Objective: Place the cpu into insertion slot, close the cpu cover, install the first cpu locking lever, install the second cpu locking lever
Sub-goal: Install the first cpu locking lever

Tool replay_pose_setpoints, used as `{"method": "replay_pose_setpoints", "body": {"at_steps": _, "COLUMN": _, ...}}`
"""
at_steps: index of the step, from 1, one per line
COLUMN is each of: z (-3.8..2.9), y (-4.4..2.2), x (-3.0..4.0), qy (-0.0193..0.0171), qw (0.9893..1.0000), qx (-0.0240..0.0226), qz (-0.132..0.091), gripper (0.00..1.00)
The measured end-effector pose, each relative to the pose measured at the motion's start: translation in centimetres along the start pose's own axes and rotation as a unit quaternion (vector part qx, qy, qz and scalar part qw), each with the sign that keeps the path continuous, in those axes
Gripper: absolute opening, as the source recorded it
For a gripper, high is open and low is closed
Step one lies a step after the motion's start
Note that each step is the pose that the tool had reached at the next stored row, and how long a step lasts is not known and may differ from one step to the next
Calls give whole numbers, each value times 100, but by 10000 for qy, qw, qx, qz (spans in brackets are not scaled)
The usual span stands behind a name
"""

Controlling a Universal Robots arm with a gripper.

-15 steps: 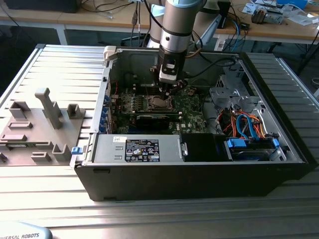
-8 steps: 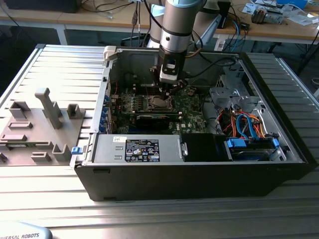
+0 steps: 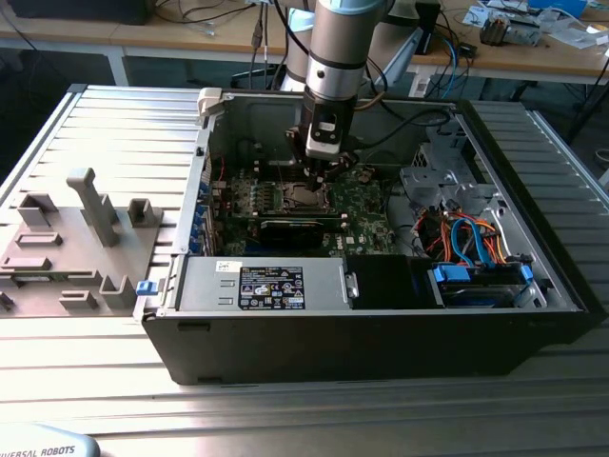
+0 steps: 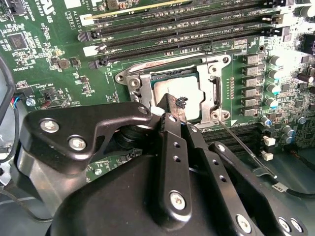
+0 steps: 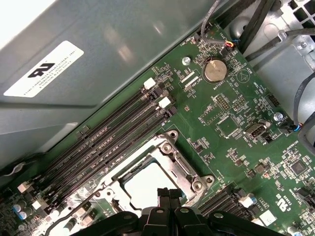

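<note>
The cpu [image 4: 184, 88] lies in the insertion slot on the green motherboard [image 4: 44, 59], its silver-grey top showing through the cut-out. The cpu cover [image 4: 214, 91] lies flat around it as a silvery frame. My gripper [image 4: 172, 109] hovers right over the edge of the socket, fingers pressed together with nothing between them. In the first wrist view the cover [image 5: 172, 157] frames the cpu [image 5: 142, 184] just beyond the fingertips [image 5: 164, 194]. A thin metal locking lever [image 4: 243, 147] sticks out from one corner of the socket. In the exterior view the gripper [image 3: 319, 173] hangs above the socket [image 3: 304, 198].
The board sits inside an open computer case [image 3: 381, 343]. Long black memory slots [image 4: 187, 29] run beside the socket. A black expansion card [image 3: 300, 230], a power supply [image 3: 262, 286] and bundled cables [image 3: 466, 238] crowd the case. Grey fixtures [image 3: 90, 205] stand on the exterior view's left.
</note>
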State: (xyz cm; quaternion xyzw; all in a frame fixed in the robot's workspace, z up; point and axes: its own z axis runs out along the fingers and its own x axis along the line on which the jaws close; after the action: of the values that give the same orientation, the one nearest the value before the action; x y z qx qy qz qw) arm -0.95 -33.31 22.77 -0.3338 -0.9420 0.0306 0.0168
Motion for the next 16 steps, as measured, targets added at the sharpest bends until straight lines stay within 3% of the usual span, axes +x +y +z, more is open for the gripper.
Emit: {"method": "replay_pose_setpoints", "body": {"at_steps": 16, "z": 0, "y": 0, "x": 0, "qy": -10, "qw": 9999, "qx": 2, "qz": -146, "gripper": 11}}
